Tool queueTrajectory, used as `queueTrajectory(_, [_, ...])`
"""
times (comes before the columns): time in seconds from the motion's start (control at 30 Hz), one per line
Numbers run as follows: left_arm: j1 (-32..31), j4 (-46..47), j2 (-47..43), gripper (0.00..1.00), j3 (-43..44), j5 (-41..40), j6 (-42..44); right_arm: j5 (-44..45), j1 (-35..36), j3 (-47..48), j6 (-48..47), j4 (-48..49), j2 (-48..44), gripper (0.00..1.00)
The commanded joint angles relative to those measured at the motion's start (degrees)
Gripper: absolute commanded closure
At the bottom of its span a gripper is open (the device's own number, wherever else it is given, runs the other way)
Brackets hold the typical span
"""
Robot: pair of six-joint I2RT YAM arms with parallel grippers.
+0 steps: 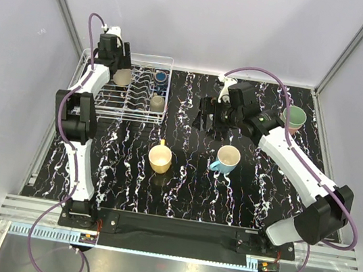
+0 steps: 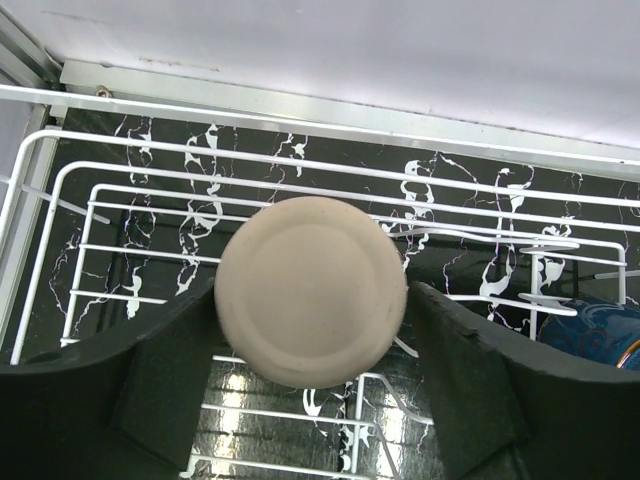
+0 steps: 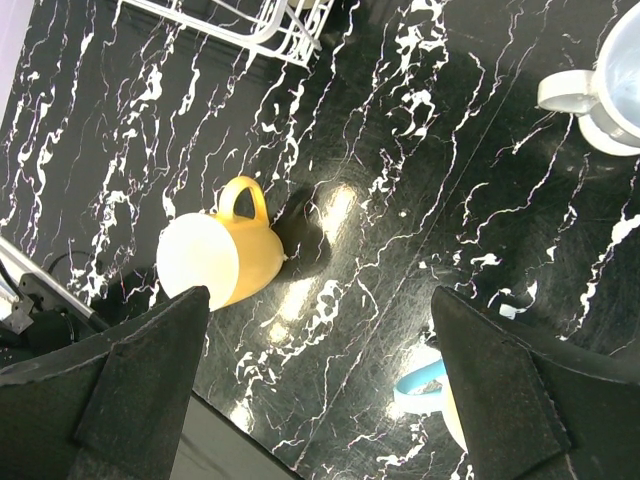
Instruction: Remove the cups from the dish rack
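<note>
Light: bright, from overhead.
Glare: white patches on the glossy table (image 3: 330, 215).
Shadow: short, dark, beside the yellow mug (image 3: 235, 262).
Focus: mostly sharp.

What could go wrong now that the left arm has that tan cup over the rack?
The tan cup is pinched only at its round sides by the left gripper; it might slip onto the dish rack wires. Swinging out, it could clip the navy cup nearby. Setting it down risks bumping the yellow mug already on the table.
</note>
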Motion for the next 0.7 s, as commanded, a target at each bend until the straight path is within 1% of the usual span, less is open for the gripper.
queueTrajectory(0.0, [0.24, 4.24, 0.17, 0.29, 2.23, 0.65, 0.79, -1.36, 0.39, 1.96, -0.85, 1.98, 0.48, 0.0])
queueTrajectory(0.07, [0.24, 4.42, -0.7, 0.38, 1.62, 0.73, 0.71, -1.53, 0.39, 1.96, -0.77, 2.07, 0.57, 0.0])
queueTrajectory(0.1, [0.16, 4.51, -1.58, 0.48, 1.26, 0.73, 0.71, -1.45, 0.3, 1.96, -0.68, 2.07, 0.48, 0.0])
queueTrajectory(0.13, [0.15, 4.33, -2.02, 0.55, 1.09, 0.56, 0.71, -1.45, 0.39, 1.96, -0.59, 2.07, 0.48, 0.0])
queueTrajectory(0.2, [0.24, 3.89, -3.07, 0.64, 0.82, 0.12, 0.79, -1.71, 0.39, 1.78, -0.33, 2.07, 0.22, 0.0])
queueTrajectory(0.23, [0.24, 3.72, -4.21, 0.71, 0.73, 0.21, 0.88, -1.8, 0.3, 1.69, -0.15, 2.07, 0.13, 0.0])
queueTrajectory(0.33, [0.24, 2.4, -6.76, 0.83, 0.21, 0.82, 1.23, -2.24, 0.39, 0.99, 0.2, 2.5, -0.57, 0.0])
queueTrajectory(0.43, [0.16, 1.35, -9.66, 0.93, -0.32, 1.09, 1.06, -2.67, 0.39, 0.73, 0.82, 2.42, -1.1, 0.0])
queueTrajectory(0.47, [0.24, 0.47, -10.45, 1.0, -0.41, 1.09, 1.06, -3.11, 0.39, 0.81, 0.99, 2.51, -1.19, 0.0])
queueTrajectory(0.67, [0.24, -1.03, -18.1, 1.0, -3.84, 1.61, 0.53, -6.53, 0.39, 0.21, 3.8, 3.73, -1.89, 0.0])
